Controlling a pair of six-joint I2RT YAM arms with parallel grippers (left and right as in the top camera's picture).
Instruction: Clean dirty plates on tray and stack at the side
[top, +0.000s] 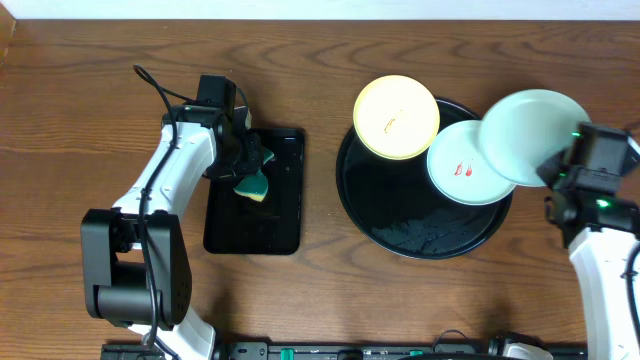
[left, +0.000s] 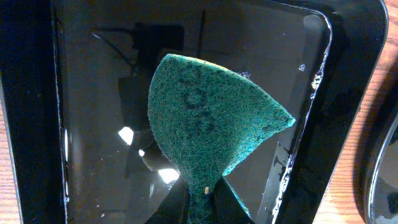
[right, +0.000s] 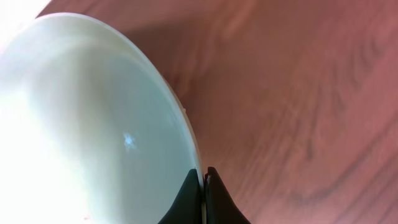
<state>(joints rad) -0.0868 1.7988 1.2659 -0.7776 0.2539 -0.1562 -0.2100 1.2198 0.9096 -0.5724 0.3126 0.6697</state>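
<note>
The round black tray (top: 400, 225) holds a pale yellow plate (top: 396, 117) with an orange smear near its centre and a mint plate (top: 466, 165) with red smears at its right. My right gripper (top: 556, 172) is shut on the rim of a second mint plate (top: 530, 135), holding it raised over the tray's right edge; it fills the left of the right wrist view (right: 87, 124), pinched at the jaws (right: 203, 177). My left gripper (top: 246, 165) is shut on a green sponge (left: 208, 118) over the rectangular black tray (top: 255, 225).
The rectangular black tray (left: 348, 74) is wet and glossy, with water beads along its right rim. Wooden table (top: 80, 130) lies around both trays. The right arm's body (top: 605, 240) stands at the right edge.
</note>
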